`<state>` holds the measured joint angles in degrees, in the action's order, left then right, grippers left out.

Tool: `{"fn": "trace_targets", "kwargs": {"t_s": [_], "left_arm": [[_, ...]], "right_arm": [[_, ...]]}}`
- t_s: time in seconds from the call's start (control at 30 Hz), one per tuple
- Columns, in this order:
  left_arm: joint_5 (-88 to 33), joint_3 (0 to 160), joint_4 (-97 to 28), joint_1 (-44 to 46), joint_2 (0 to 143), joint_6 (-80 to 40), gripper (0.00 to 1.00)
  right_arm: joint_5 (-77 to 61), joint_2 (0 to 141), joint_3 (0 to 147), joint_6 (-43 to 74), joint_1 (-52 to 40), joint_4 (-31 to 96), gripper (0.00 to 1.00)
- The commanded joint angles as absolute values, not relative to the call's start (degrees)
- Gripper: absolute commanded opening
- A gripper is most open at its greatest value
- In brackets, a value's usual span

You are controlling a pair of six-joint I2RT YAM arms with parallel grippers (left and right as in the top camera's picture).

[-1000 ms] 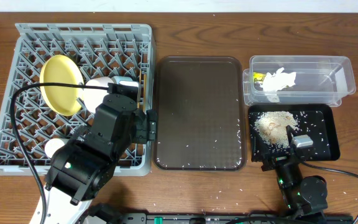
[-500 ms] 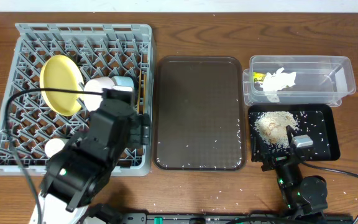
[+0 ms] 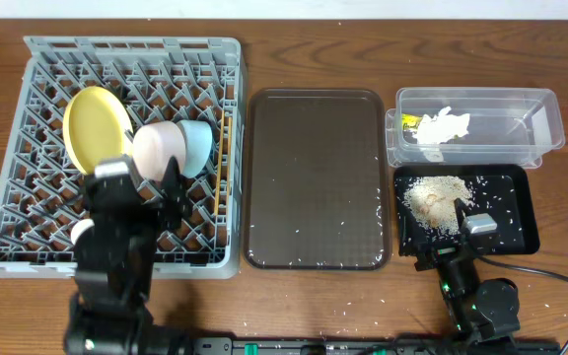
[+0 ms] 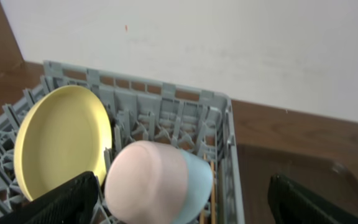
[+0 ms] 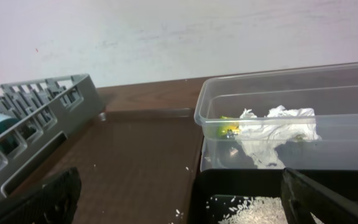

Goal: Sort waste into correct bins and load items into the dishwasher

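Note:
The grey dish rack [image 3: 37,59] holds the yellow plate [image 3: 95,126] on edge, the pinkish-white bowl [image 3: 158,148], the light blue bowl [image 3: 197,143], the white cup [image 3: 85,232] and the chopsticks [image 3: 227,148]. My left gripper [image 3: 151,192] is open and empty over the rack's front, just short of the pink bowl [image 4: 145,180]. The clear tub [image 3: 540,118] holds the tissue [image 3: 444,125] and the wrapper [image 3: 409,123]. The black tray [image 3: 516,232] holds rice scraps [image 3: 437,200]. My right gripper [image 3: 461,222] is open and empty at that tray's front edge.
The dark brown serving tray [image 3: 314,177] lies between the rack and the bins, with scattered rice grains along its front. A white wall stands behind the table.
My left arm has moved left from over the bowls, uncovering both bowls. The right arm has not moved.

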<state>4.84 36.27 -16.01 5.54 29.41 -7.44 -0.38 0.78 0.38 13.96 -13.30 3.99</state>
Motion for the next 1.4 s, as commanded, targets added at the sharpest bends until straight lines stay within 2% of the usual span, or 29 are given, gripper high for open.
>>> {"fn": "trace_targets", "kwargs": {"t_s": [0.0, 0.2, 0.43, 0.57, 0.67, 1.37], "left_arm": [[3.4, 27.7, -11.7, 4.1, 21.4, -6.6, 0.88], [3.4, 15.6, -2.8, 4.1, 9.7, -6.7, 0.88], [3.4, 4.6, 1.1, 4.1, 0.1, -6.7, 0.88], [3.3, 0.1, 1.6, 4.1, 0.1, -7.2, 0.88], [3.4, 0.2, -4.0, 4.1, 0.1, -7.4, 0.88], [3.4, 0.2, -3.8, 4.1, 0.7, -7.3, 0.88]], "right_arm": [[-0.1, 0.4, 0.3, 13.2, -12.7, 4.3, 0.99], [-0.1, 0.4, 0.3, 13.2, -12.7, 4.3, 0.99], [-0.1, 0.4, 0.3, 13.2, -12.7, 4.3, 0.99], [-0.1, 0.4, 0.3, 13.2, -12.7, 4.3, 0.99], [-0.1, 0.4, 0.3, 13.2, -12.7, 4.3, 0.99], [-0.1, 0.4, 0.3, 13.2, -12.7, 4.3, 0.99]]}}
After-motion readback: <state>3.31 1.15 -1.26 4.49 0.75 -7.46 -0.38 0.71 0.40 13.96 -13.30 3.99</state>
